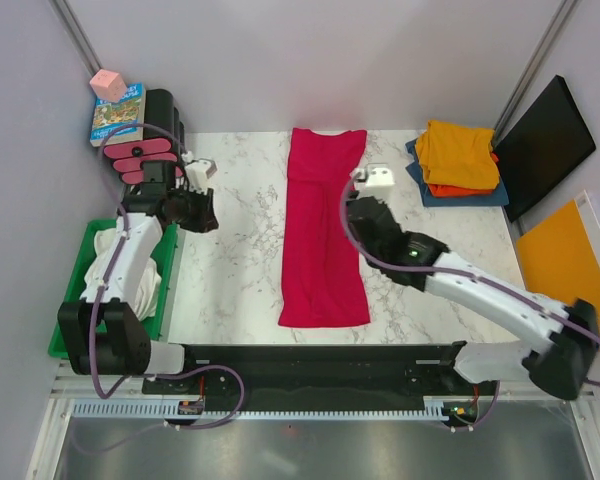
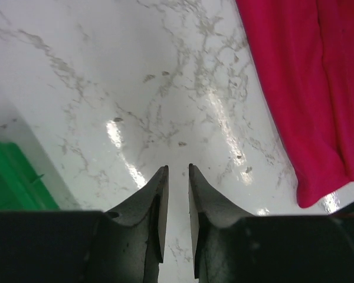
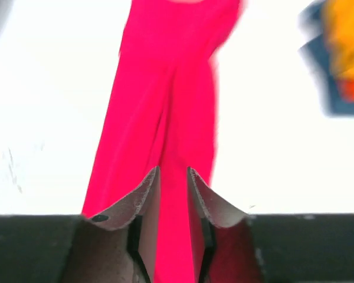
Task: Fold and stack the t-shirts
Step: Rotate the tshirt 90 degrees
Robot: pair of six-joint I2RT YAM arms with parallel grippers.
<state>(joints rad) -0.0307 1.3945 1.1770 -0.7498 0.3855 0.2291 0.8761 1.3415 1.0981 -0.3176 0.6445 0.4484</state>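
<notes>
Left gripper [image 2: 178,167] and right gripper [image 3: 172,170] hover narrowly parted, seemingly empty.

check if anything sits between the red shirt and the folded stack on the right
Nothing visible on the table does: only bare marble table lies between the red shirt and the folded stack at the far right corner. The right arm reaches over it.

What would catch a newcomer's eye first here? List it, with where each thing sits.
The crimson t-shirt, folded into a long strip, lies down the middle of the marble table. A stack of folded t-shirts, yellow-orange on top, sits at the far right corner. A green bin holding white cloth stands off the table's left edge.
</notes>
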